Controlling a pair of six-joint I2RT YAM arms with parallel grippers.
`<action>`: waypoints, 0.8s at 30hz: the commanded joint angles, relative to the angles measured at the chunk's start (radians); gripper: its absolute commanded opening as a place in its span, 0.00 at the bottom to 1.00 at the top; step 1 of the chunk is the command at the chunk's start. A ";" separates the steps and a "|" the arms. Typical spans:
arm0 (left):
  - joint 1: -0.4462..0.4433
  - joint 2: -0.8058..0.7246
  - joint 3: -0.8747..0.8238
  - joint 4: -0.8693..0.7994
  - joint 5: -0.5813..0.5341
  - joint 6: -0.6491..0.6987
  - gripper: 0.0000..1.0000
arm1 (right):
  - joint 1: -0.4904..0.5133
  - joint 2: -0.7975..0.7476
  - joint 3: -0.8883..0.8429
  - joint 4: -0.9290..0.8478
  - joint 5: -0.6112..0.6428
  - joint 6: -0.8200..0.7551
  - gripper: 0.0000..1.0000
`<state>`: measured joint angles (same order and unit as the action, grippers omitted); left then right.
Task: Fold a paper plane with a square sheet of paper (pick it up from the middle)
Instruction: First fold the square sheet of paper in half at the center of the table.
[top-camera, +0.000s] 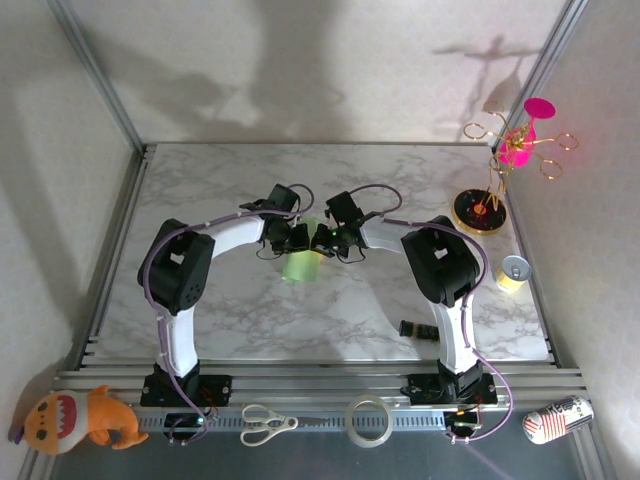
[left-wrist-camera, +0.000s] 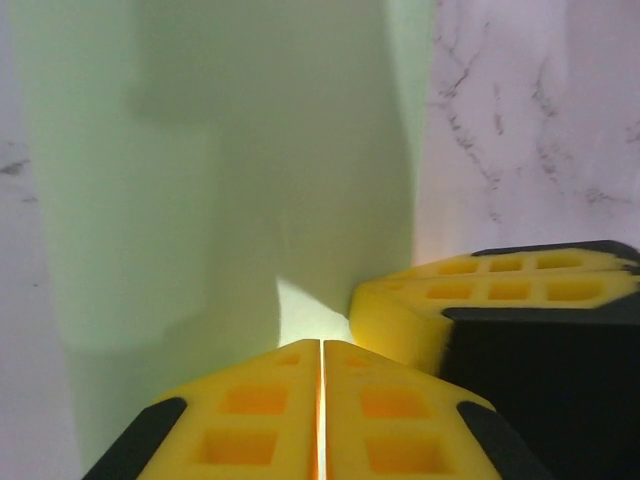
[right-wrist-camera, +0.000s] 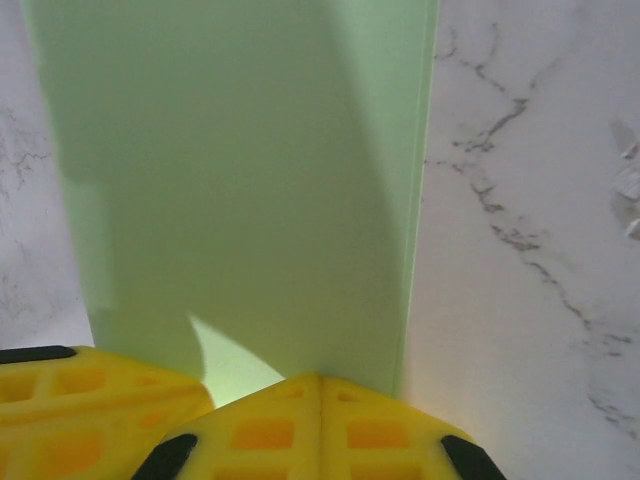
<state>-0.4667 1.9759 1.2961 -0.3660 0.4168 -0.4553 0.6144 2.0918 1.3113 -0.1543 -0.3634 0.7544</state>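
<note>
The square sheet of paper (top-camera: 301, 264) is light green and folded over, with two layers showing along its right edge in the right wrist view. It lies on the marble table (top-camera: 240, 310) at the middle. My left gripper (top-camera: 297, 238) and right gripper (top-camera: 326, 238) meet side by side over its middle. In the left wrist view the left gripper (left-wrist-camera: 321, 346) is shut, with a thin pale strip of the paper (left-wrist-camera: 250, 180) between its yellow pads; the right gripper's fingers (left-wrist-camera: 440, 305) sit close beside it. The right gripper (right-wrist-camera: 320, 378) is shut on the paper (right-wrist-camera: 240, 180).
A gold stand with a pink ornament (top-camera: 505, 170) and a yellow can (top-camera: 513, 272) stand at the right. A small black object (top-camera: 418, 329) lies near the right arm's base. Scissors (top-camera: 267, 424), a tape roll (top-camera: 369, 420), a plush toy (top-camera: 80, 418) and a can (top-camera: 558, 418) line the front rail.
</note>
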 joint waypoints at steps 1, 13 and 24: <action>0.011 0.021 0.020 -0.038 0.021 0.040 0.09 | 0.002 0.102 -0.058 -0.195 0.170 -0.010 0.04; 0.094 0.039 -0.073 -0.035 -0.026 0.092 0.07 | 0.003 0.117 -0.069 -0.226 0.200 -0.023 0.03; 0.172 -0.043 -0.107 -0.118 -0.176 0.128 0.10 | 0.001 0.149 -0.010 -0.336 0.314 -0.113 0.03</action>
<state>-0.3462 1.9568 1.2148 -0.3546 0.4213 -0.3588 0.6312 2.1040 1.3582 -0.2337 -0.3038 0.6971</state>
